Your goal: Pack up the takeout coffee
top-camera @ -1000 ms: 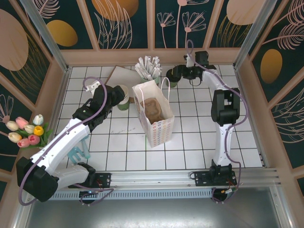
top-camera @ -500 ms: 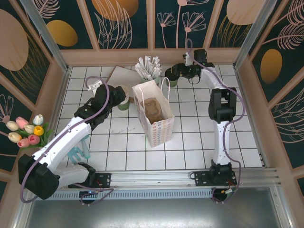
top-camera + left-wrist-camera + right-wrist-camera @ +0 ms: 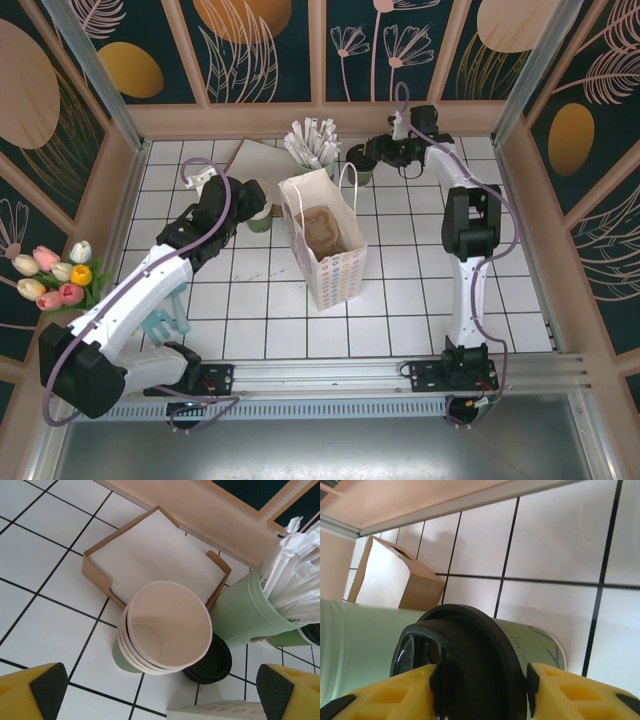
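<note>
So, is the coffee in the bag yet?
Out. The takeout coffee sits behind the bag, between the fingers of the right gripper.

In your right wrist view the coffee [image 3: 470, 665] runs off the bottom edge, leaving only its lid and some wall. The fingers of the right gripper [image 3: 481, 680] are cropped there too, and you cannot tell whether they press the lid. In your left wrist view the straw cup [image 3: 245, 615] is cut at the right, the bag [image 3: 220, 713] shows a mere rim sliver, and the cream cups [image 3: 165, 625] hide most of a green cup [image 3: 120, 662] beneath.
</note>
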